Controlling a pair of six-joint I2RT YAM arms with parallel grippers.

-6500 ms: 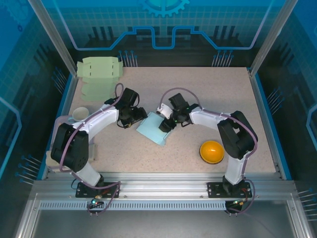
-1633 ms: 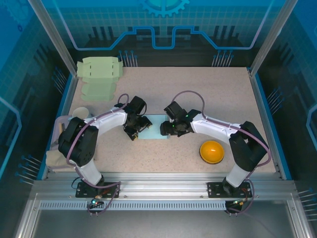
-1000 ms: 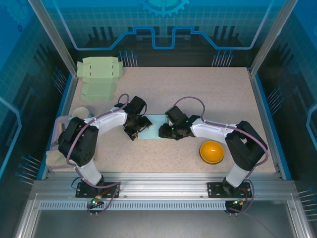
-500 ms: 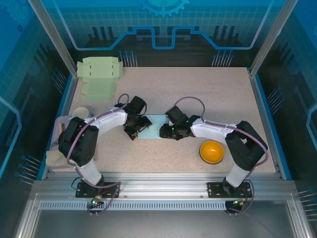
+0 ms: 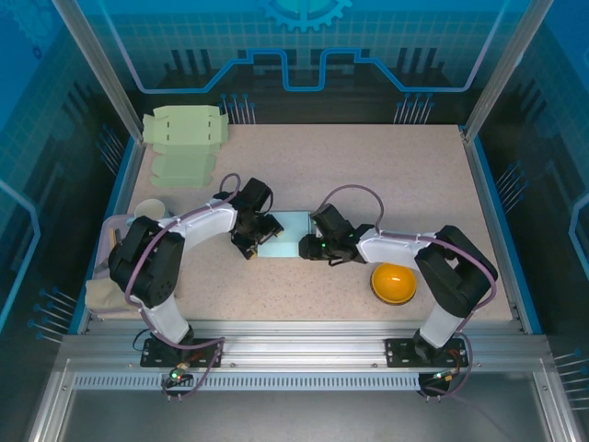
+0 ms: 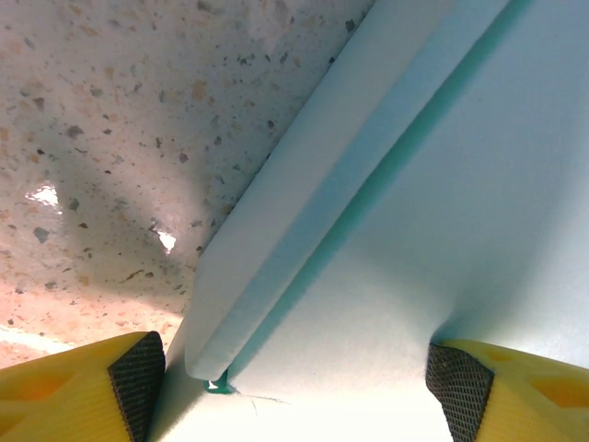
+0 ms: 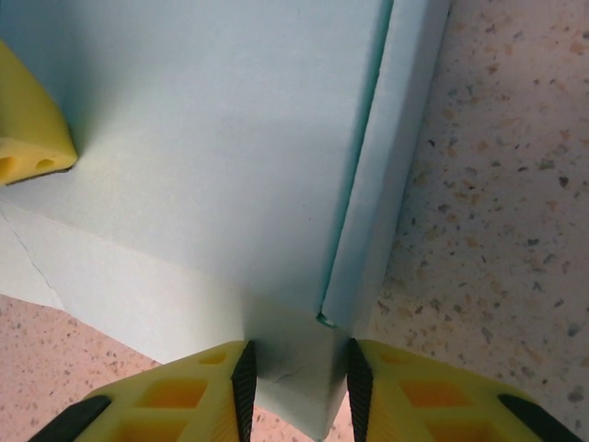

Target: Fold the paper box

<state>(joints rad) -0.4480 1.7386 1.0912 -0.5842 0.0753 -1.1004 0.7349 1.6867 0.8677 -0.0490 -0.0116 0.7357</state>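
Pads (image 7: 245,379) of the right claw (image 7: 296,391) stand narrow, with a thin corner wall of the paper box (image 7: 202,138) pinched between them. From that grip the box's flat panel runs straight away from the claw. A folded side strip follows the panel's right edge, its crease pointing away from the fingers (the long line of the fold, as far as this view tells).

The left claw (image 6: 299,379) is spread wide and grips nothing. One fingertip sits just beside the end of a raised strip, next to the speckled surface (image 6: 101,138). The other rests on the panel, where the paper looks slightly dented. That strip crosses diagonally ahead of the claw.

In the top view the box lies on the surface directly between the two claws, with the left claw at its left edge and the right claw at its near right corner, so both are equally near. The next fold probably depends on the right claw holding that corner while the left presses across.
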